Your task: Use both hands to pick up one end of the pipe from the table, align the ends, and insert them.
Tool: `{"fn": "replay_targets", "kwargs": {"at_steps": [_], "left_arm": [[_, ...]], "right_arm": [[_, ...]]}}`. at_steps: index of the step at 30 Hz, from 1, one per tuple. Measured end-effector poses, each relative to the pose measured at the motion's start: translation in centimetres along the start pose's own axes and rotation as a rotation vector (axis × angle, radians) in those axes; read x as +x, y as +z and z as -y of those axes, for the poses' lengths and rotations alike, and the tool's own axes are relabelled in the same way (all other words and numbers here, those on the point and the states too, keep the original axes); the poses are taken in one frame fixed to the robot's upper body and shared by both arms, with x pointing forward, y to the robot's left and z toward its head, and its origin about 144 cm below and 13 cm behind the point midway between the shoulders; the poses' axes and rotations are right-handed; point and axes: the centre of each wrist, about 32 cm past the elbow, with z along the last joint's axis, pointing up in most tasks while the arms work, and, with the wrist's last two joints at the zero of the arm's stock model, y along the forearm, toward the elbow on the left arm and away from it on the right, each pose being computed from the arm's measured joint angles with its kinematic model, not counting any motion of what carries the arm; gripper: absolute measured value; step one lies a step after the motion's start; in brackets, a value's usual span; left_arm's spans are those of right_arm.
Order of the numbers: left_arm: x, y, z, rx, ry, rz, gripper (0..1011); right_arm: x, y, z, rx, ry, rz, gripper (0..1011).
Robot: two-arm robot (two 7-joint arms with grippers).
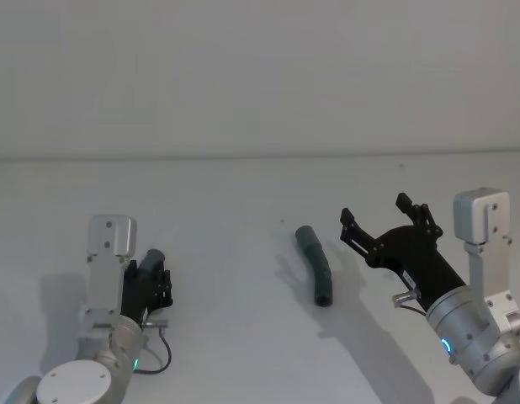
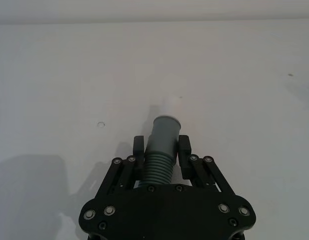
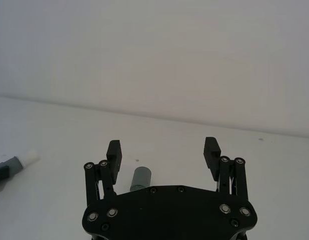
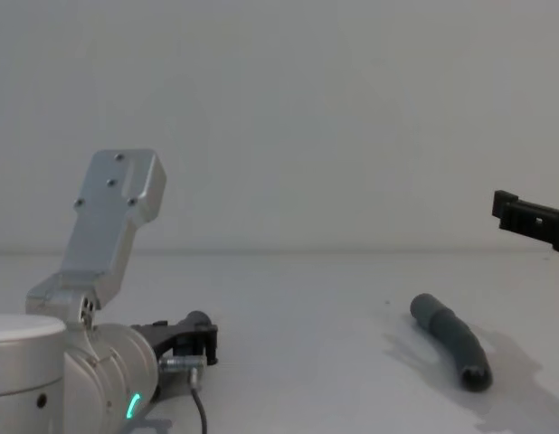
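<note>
Low over the near-left part of the white table [image 1: 243,337], my left gripper [image 2: 161,145] is shut on the ribbed part of one grey pipe piece [image 2: 164,131]. That piece's grey tip [image 2: 169,105] pokes out ahead of the jaws. The other pipe piece [image 1: 315,266] lies loose on the table near the middle, slightly bent, with a round end facing me. My right gripper [image 1: 376,212] hangs open above the table just to the right of that piece, touching nothing. In the right wrist view one grey end [image 3: 140,179] of the loose piece shows below the open jaws.
A pale grey wall [image 1: 260,76] rises behind the table's far edge. The white surface between the two arms holds nothing besides the loose pipe piece [image 4: 451,339]. A black cable [image 1: 163,353] loops by my left wrist.
</note>
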Motion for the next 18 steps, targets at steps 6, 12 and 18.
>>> {"fn": "replay_targets", "kwargs": {"at_steps": [6, 12, 18], "left_arm": [[0.00, 0.13, -0.12, 0.003, 0.013, 0.001, 345], [0.09, 0.35, -0.24, 0.009, 0.022, 0.007, 341], [0.25, 0.65, -0.24, 0.014, 0.023, 0.020, 341]], "right_arm": [[0.00, 0.00, 0.00, 0.000, 0.000, 0.000, 1000], [0.00, 0.00, 0.00, 0.000, 0.000, 0.000, 1000], [0.00, 0.00, 0.00, 0.000, 0.000, 0.000, 1000]]}}
